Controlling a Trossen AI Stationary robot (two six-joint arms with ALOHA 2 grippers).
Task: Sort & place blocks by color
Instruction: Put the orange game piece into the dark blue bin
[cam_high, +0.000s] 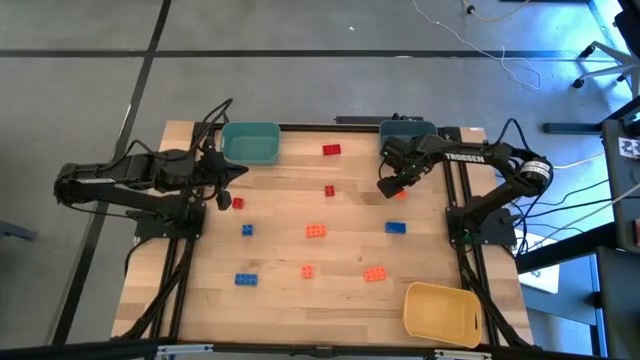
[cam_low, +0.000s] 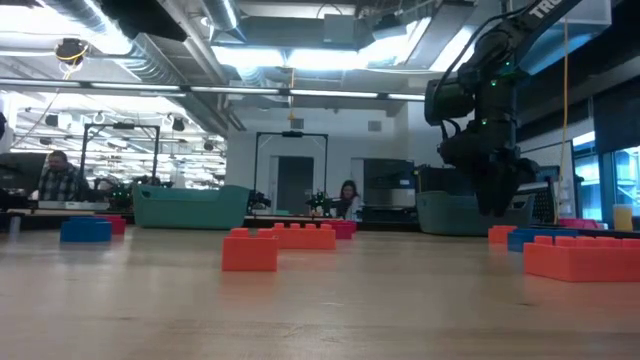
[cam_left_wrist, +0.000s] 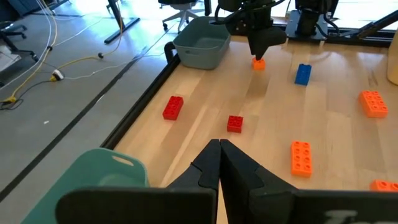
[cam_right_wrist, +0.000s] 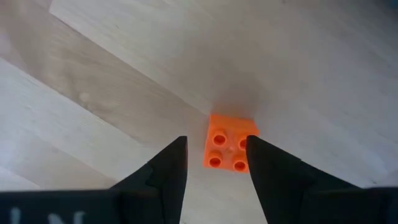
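My right gripper (cam_right_wrist: 216, 142) is open and points down over a small square orange block (cam_right_wrist: 229, 149) that lies flat on the table. Its fingers stand on either side of the block and do not touch it. In the high view this gripper (cam_high: 388, 187) is near the grey-blue bin (cam_high: 405, 128). My left gripper (cam_left_wrist: 219, 148) is shut and empty, hovering beside the teal bin (cam_high: 250, 142). Other red, orange and blue blocks lie scattered on the table, such as a red one (cam_high: 331, 150), an orange one (cam_high: 316, 231) and a blue one (cam_high: 396, 227).
A yellow bin (cam_high: 445, 312) sits at the table's near right corner. A red block (cam_high: 237, 203) lies close to my left gripper. Bare wood shows between the scattered blocks. People sit in the room beyond the table (cam_low: 60, 180).
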